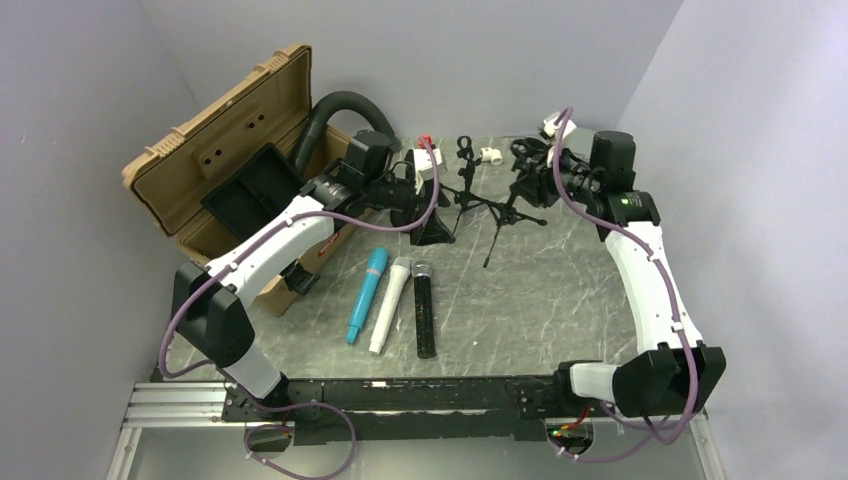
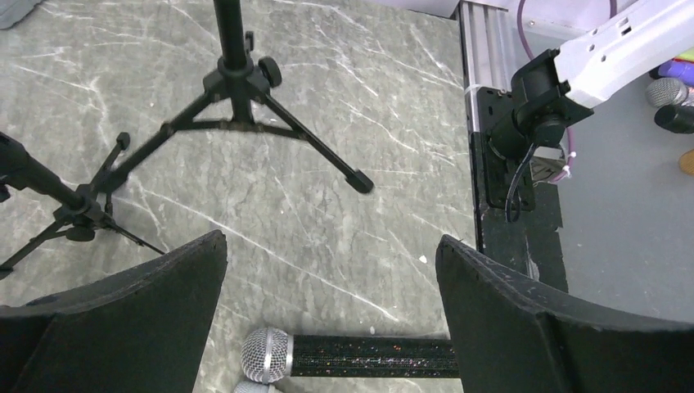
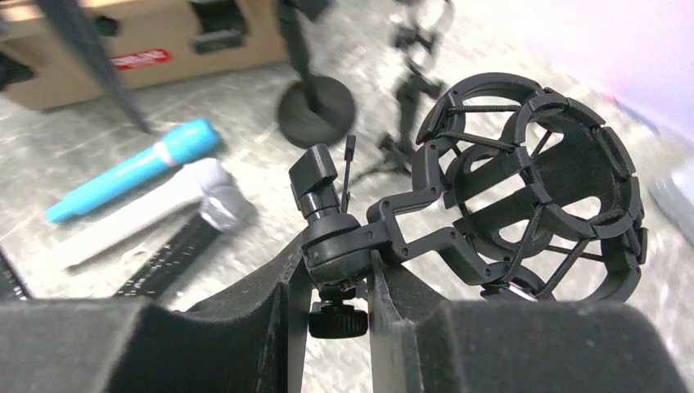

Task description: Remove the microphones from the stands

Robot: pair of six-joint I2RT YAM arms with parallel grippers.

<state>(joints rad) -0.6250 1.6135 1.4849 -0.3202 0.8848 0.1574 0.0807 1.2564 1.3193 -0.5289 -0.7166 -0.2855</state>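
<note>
While the left gripper point(image 2: 329, 246) gapes wide, holding nothing, three mics lie side by side: blue microphone point(image 1: 366, 293), white microphone point(image 1: 389, 305), black glitter microphone point(image 2: 368, 356).
The black one rests on the table point(image 2: 393, 106) just below and between its fingers point(image 2: 123, 327), untouched, with two tripod stands point(image 2: 237, 90) point(image 2: 74, 205) beyond the tips. The right gripper point(image 3: 335, 278) pinches narrowly on the swivel joint of one shock mount point(image 3: 532, 188).
</note>
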